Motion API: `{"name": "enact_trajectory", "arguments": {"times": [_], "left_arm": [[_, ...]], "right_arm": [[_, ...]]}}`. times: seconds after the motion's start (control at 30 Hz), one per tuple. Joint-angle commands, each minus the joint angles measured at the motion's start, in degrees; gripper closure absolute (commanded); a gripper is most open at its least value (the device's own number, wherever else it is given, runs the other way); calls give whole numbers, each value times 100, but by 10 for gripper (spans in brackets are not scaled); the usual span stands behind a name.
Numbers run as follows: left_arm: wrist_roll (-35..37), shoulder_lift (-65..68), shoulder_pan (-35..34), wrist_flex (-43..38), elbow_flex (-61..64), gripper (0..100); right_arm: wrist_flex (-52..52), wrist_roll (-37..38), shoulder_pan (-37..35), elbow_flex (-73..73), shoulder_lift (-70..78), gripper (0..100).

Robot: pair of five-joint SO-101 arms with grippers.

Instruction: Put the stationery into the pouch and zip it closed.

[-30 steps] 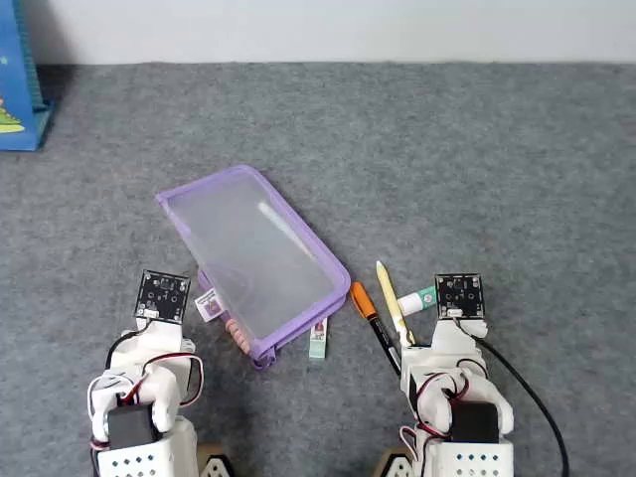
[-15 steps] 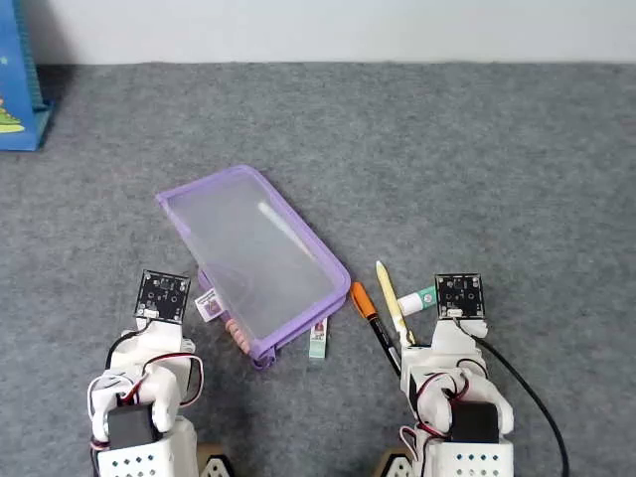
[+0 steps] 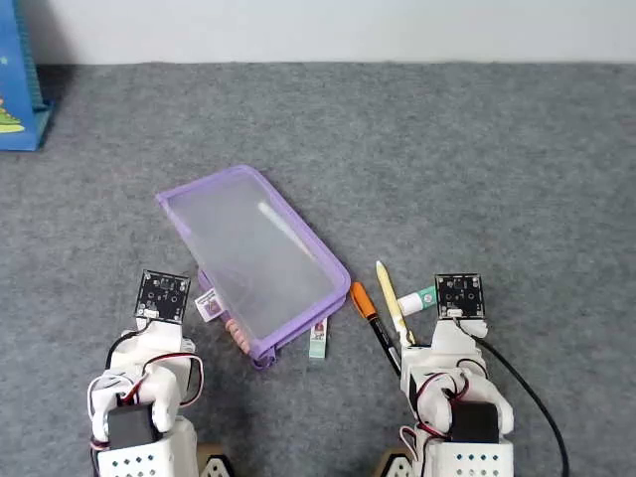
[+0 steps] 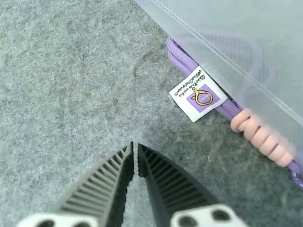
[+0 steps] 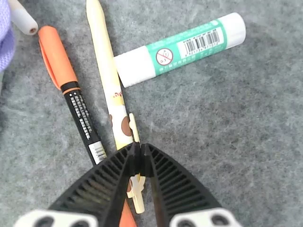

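No shift since prev: L claw [image 4: 135, 147], R claw [image 5: 141, 147] tips together, empty.

Two white-shelled arms, left arm [image 3: 149, 388] and right arm [image 3: 452, 383]. Each has a black square board at its 12 o'clock end, black motor blocks lower down and a white perforated base at 6 o'clock. Red, black and white wires loop beside the motors. A black cable trails off the right arm toward 5 o'clock. Left gripper [image 4: 135, 146]: dark grey ribbed tapered fingers. Right gripper [image 5: 138, 147]: black ribbed fingers. Both have white mounts with dark screw holes.
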Motion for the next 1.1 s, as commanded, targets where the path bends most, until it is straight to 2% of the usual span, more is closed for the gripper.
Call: {"name": "enact_trajectory", "arguments": {"times": [0.0, 0.63, 0.7, 0.87, 0.97, 1.07], "left_arm": [[-26, -79, 35, 18, -66, 986], [-26, -79, 35, 18, -66, 986], [-26, -79, 35, 18, -66, 986], [-26, -79, 26, 18, -66, 986], [-26, -79, 26, 18, -66, 986], [-26, -79, 26, 18, -66, 986]], "right_arm": [[22, -35, 48, 105, -57, 989], [-13, 0, -57, 105, -57, 987], [-207, 308, -163, 79, -57, 987], [-1051, 1978, 40, -70, -57, 990], [-1376, 2075, 198, -264, -57, 990], [-1218, 2075, 154, -879, -57, 990]]}}
